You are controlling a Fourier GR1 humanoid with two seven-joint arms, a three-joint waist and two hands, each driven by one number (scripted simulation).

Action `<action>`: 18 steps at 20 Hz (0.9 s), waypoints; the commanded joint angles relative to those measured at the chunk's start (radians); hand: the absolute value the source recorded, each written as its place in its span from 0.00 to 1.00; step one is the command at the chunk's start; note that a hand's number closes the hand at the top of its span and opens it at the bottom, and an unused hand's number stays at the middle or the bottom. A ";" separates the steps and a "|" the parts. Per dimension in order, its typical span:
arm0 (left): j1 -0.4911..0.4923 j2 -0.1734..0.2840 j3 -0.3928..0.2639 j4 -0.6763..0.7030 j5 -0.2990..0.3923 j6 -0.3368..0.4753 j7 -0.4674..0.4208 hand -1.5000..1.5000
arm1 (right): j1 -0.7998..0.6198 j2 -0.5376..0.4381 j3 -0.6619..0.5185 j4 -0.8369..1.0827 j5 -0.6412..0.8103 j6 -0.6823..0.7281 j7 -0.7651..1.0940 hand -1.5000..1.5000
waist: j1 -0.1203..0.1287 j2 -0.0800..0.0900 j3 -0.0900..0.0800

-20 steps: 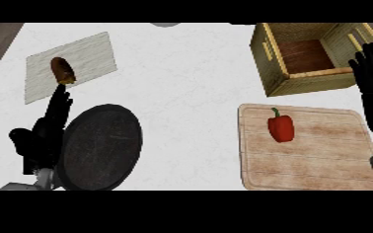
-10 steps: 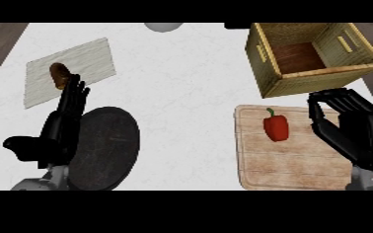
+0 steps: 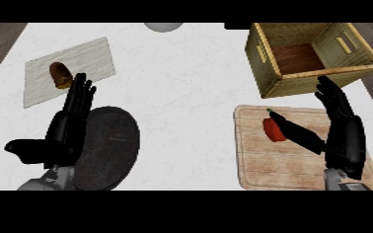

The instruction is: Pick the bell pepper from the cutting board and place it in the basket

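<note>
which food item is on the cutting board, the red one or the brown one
The red bell pepper, beside the right hand on the cutting board; the brown item lies on the pale mat.

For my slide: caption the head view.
Right hand open beside the pepper on the board, basket behind; left hand rests open.

Red bell pepper (image 3: 274,129) with green stem, lying on wooden cutting board (image 3: 266,168); open wicker basket (image 3: 271,74) just beyond

White marbled counter (image 3: 189,74), dark floor edges
</note>
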 commanded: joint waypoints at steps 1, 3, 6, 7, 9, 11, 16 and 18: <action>0.018 0.002 -0.008 -0.014 -0.013 0.002 -0.009 0.50 | 0.008 -0.159 -0.039 0.018 0.165 0.007 0.277 0.00 | 0.000 -0.001 -0.006; 0.048 -0.003 -0.014 -0.023 -0.014 0.006 -0.014 0.50 | 0.052 -0.256 -0.050 -0.026 0.189 0.099 0.397 0.00 | -0.012 -0.008 -0.006; 0.015 -0.015 0.000 -0.011 -0.012 0.017 -0.013 0.50 | 0.029 -0.397 -0.051 -0.100 0.141 0.314 0.568 0.00 | -0.018 -0.005 -0.004; 0.035 -0.003 0.005 -0.001 0.005 -0.012 -0.023 0.50 | 0.000 -0.430 -0.051 -0.135 0.105 0.380 0.626 0.00 | -0.006 -0.005 -0.005; 0.030 -0.009 -0.008 0.000 -0.005 -0.012 -0.020 0.50 | -0.034 -0.465 -0.026 -0.224 0.041 0.489 0.748 0.00 | -0.003 -0.004 -0.002; 0.016 -0.012 0.002 -0.008 0.002 -0.006 0.001 0.50 | -0.076 -0.509 -0.061 -0.303 -0.075 0.583 0.849 0.00 | -0.001 -0.003 0.002; 0.022 -0.041 -0.022 0.002 -0.025 -0.009 -0.028 0.50 | -0.217 -0.523 -0.106 -0.322 -0.286 0.649 1.023 0.00 | 0.017 0.004 0.006; 0.022 0.006 0.027 -0.050 -0.004 -0.020 0.015 0.50 | -0.228 -0.559 -0.149 -0.360 -0.332 0.652 1.078 0.00 | 0.013 0.001 0.007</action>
